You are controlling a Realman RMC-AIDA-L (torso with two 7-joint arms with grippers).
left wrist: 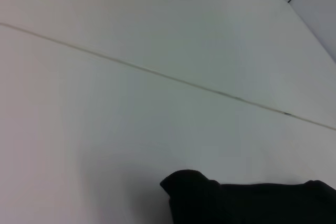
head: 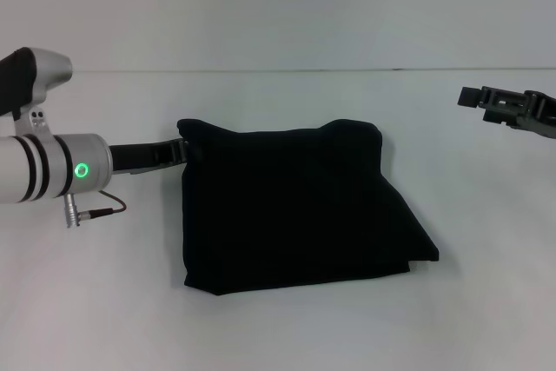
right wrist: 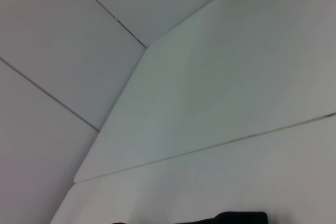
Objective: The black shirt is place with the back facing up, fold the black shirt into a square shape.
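Starting on your left: the left gripper point(head: 181, 152) is reaching in low over the white table point(head: 287, 327), with its tip right at the far left corner of the black shirt point(head: 295, 206). You honestly can't tell if it's pinching the cloth or not. The shirt sits mid-table, already folded into a rough square-ish bundle. Over on your right, the right gripper point(head: 470, 97) hangs well clear of the shirt, and it's open and empty
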